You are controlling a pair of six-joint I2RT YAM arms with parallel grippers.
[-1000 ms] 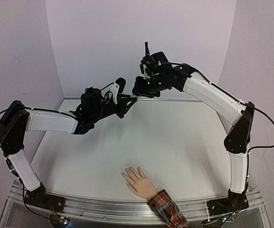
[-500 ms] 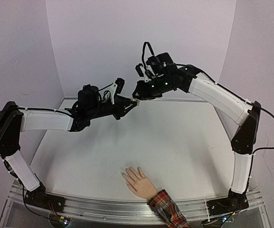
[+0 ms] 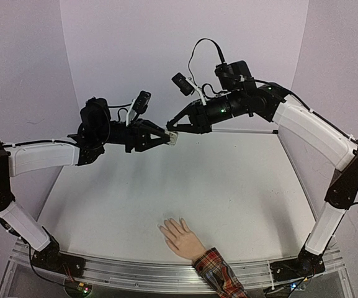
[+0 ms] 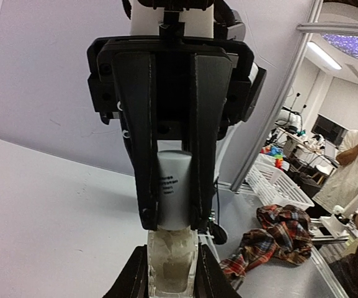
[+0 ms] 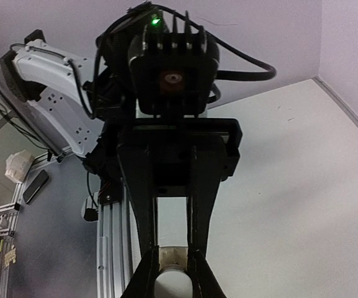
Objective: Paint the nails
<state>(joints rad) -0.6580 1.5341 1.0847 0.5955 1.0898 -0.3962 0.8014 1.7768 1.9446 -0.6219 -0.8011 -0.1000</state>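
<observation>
A flesh-coloured mannequin hand with a red plaid cuff lies palm down at the table's near edge; its pale nails are tiny. High above the far table my two grippers meet tip to tip. My left gripper is shut on the pale glass body of a small polish bottle. My right gripper is shut on the bottle's white cap, which sits against the bottle's top. The right wrist view shows the cap between my own fingers and the bottle behind it.
The white table has a metal rail along its near edge and purple walls on three sides. The plaid sleeve hangs past the rail in the left wrist view. A person and a white basket are beyond the table.
Both arms have lifted and stretched outward, left wrist swinging left, right wrist swinging right. The grippers stay joined on the bottle, which sank slightly. The mannequin hand has not moved.
</observation>
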